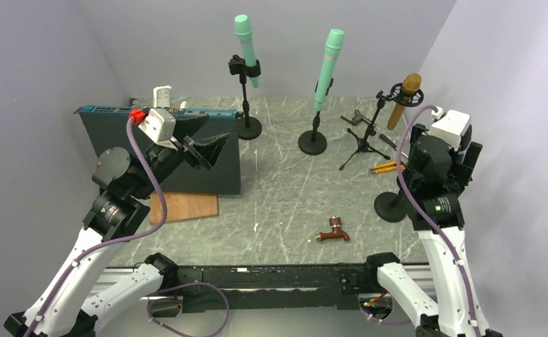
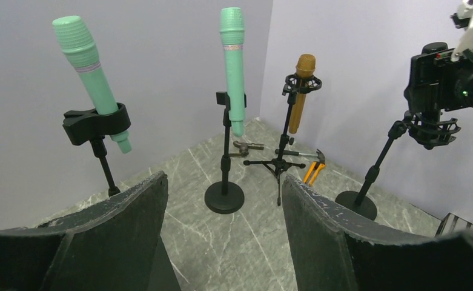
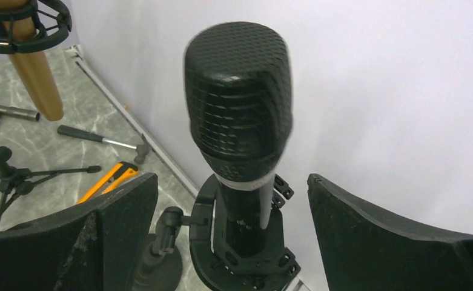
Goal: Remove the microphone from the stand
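Right wrist view: the black microphone [image 3: 238, 109] stands upright in the clip of its stand [image 3: 221, 267], close to the right wall [image 3: 391, 91]. The right gripper [image 3: 231, 182] is wide open, with one jaw at each side of the microphone. It does not touch it and holds nothing. The left gripper [image 2: 223, 179] is also wide open and empty, well apart, raised above the table [image 1: 285, 189].

The left arm [image 1: 127, 182] is raised near the desk's left edge, and the left tool [image 2: 223, 177] gapes toward the far right corner. The right arm [image 1: 436, 179] stands by the right edge, and the right tool [image 3: 231, 179] is spread wide.
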Robot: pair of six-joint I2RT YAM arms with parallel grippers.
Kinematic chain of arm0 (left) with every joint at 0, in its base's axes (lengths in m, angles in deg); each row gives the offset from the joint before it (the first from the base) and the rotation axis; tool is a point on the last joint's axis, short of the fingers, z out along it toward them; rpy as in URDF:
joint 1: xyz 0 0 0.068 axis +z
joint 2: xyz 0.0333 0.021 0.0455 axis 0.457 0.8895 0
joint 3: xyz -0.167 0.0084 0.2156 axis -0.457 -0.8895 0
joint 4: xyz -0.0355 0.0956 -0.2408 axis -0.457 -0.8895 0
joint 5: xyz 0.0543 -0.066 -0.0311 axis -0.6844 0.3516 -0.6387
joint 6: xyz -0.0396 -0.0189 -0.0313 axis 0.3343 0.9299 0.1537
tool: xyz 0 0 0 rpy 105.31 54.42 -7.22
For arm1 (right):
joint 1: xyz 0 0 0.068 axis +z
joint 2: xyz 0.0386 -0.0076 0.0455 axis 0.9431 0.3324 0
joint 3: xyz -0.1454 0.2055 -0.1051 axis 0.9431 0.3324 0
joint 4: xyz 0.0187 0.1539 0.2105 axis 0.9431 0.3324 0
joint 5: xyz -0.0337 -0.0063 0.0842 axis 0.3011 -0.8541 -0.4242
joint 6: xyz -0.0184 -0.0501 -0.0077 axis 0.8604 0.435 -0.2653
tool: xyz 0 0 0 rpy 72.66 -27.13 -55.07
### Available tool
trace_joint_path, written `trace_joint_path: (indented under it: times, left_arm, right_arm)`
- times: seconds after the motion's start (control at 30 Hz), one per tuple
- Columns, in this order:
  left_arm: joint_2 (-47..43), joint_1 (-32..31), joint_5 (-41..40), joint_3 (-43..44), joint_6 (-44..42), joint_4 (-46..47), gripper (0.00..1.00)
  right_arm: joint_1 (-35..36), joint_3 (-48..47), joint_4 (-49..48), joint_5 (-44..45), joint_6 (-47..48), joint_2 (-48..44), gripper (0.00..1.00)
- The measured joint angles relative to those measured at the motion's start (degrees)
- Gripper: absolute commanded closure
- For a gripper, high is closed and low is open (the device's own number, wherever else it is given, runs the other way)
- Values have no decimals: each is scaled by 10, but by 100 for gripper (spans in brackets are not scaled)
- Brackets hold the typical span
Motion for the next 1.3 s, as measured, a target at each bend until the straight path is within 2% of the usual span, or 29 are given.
trace_joint_path:
  times: [0.07,0.13,0.23,0.3,0.47,0.6,0.7,0.83,1.1,1.3]
  left_arm:
    - [0,-2,0,0,-1,0,27]
    - [0,-3,-2,0,-2,0,27]
    - [0,-6,-9,0,-6,0,27]
    - [0,-9,-12,0,-10,0,26]
    - [-1,-19,-24,-3,-17,-2,27]
    - [0,-24,-26,-6,-21,-3,27]
    - [0,-25,-26,-7,-23,-4,27]
    - [0,-27,-26,-7,-25,-7,27]
    - [7,-27,-26,-7,-25,-7,27]
    - [10,-27,-30,-7,-25,-7,28]
  right_arm:
    - [0,2,-12,11,9,13,12]
    - [0,3,-25,21,18,26,24]
    - [0,5,-35,30,31,44,53]
    - [0,7,-39,35,40,49,65]
    - [-2,6,-45,39,48,41,72]
    - [-2,-5,-45,36,52,40,83]
    - [-2,-23,-45,30,56,34,87]
    - [-2,-49,-49,-4,63,11,100]
    - [-2,-144,-56,-85,62,-22,100]
    - [-2,-218,-62,-200,19,-24,100]
